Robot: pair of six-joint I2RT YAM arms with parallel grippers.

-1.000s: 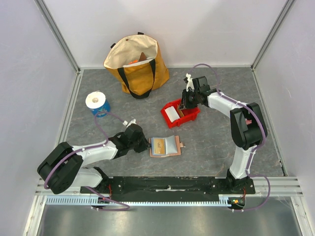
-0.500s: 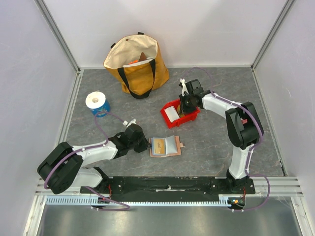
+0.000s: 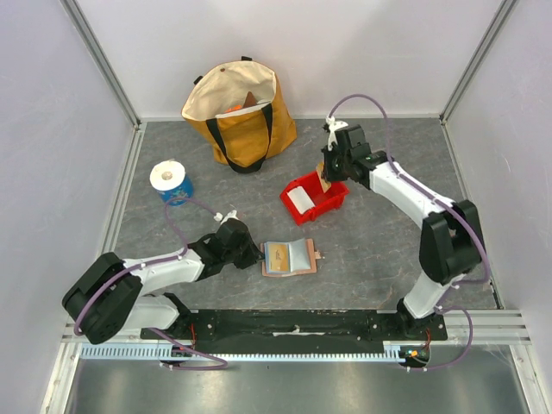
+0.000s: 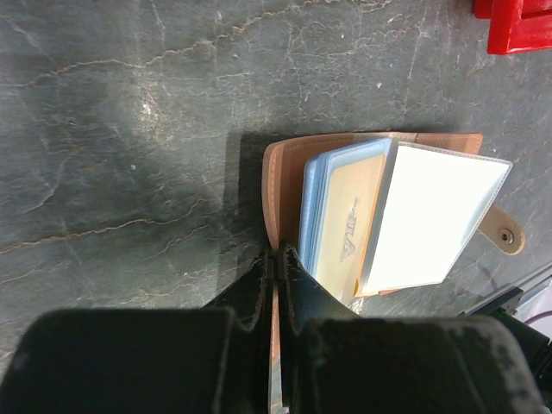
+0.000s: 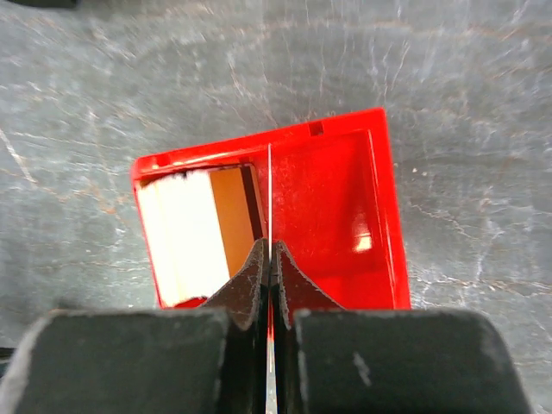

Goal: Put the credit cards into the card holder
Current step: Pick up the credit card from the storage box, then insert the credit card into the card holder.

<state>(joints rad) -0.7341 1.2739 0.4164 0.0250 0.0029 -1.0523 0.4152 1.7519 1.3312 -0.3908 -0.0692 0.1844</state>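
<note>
The tan card holder [image 3: 290, 257] lies open on the table, with a yellowish card [image 4: 345, 228] in its clear sleeves and a snap tab [image 4: 504, 235] at the right. My left gripper [image 4: 277, 253] is shut on the holder's left leather flap [image 4: 280, 185]. My right gripper [image 5: 269, 248] is shut on a thin card [image 5: 269, 194] seen edge-on, held above the red bin [image 5: 345, 216]. In the top view this gripper [image 3: 325, 177] hangs over the bin [image 3: 315, 197]. A white card [image 5: 177, 237] and a yellowish card [image 5: 233, 216] lie in the bin.
A yellow tote bag [image 3: 240, 114] stands at the back. A white roll on a blue base [image 3: 172, 182] sits at the left. Grey walls with metal rails enclose the table on three sides.
My right arm has lifted and swung back with a card pinched in its fingers, rising above the red bin. The left arm and the card holder have not moved.
</note>
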